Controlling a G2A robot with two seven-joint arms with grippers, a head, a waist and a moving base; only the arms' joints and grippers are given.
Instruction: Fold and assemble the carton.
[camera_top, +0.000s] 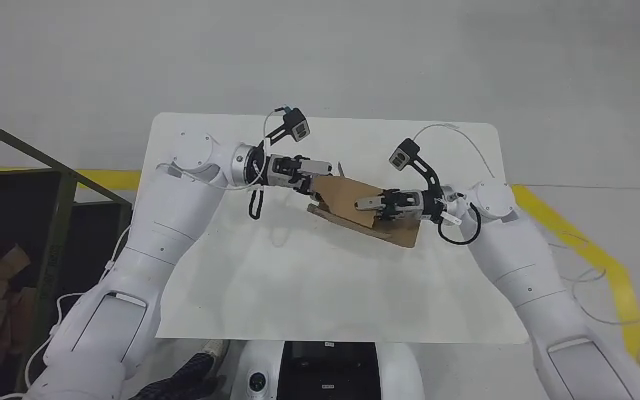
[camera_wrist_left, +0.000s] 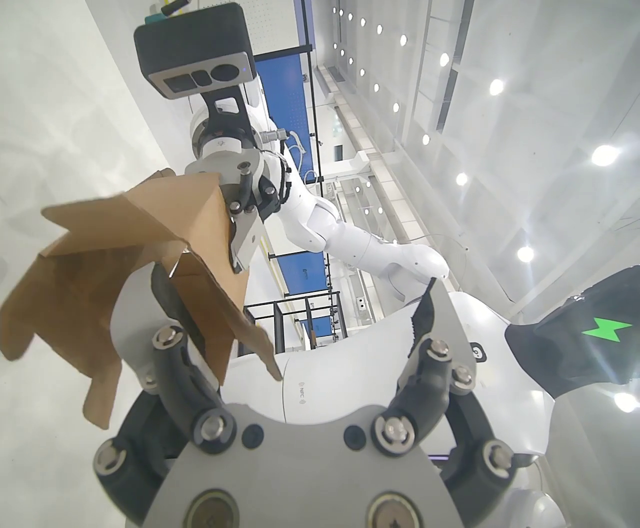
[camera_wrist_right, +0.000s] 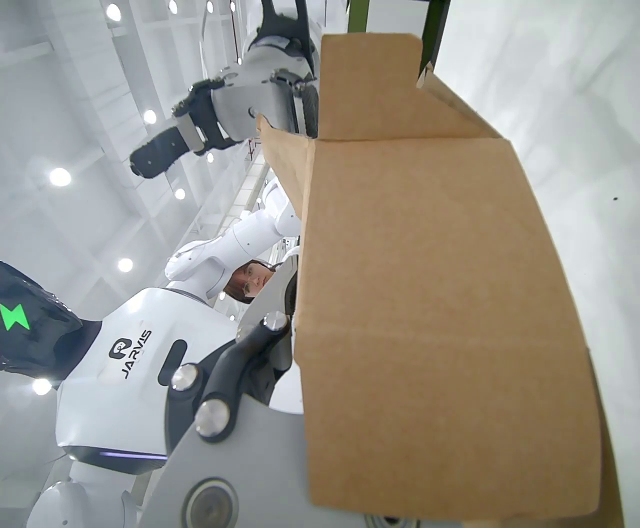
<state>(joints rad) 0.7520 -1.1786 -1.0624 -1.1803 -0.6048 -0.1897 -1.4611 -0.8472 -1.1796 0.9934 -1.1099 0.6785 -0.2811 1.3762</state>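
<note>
Carton (camera_top: 355, 203) hangs half-open above the table (camera_top: 300, 290), the right hand (camera_top: 378, 203) clamped on one wall and the left hand (camera_top: 314, 177) spread loose by its far flaps. Light, stiff cardboard that creases easily, I'd say. Best pinched at a panel edge near a fold.

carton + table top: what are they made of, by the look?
The carton looks like plain brown cardboard, likely corrugated: matte, unprinted, raw cut edges with visible thickness, panels bent along scored creases. The table has a smooth, uniform white top, possibly laminate or painted board; the pictures cannot settle which.
</note>
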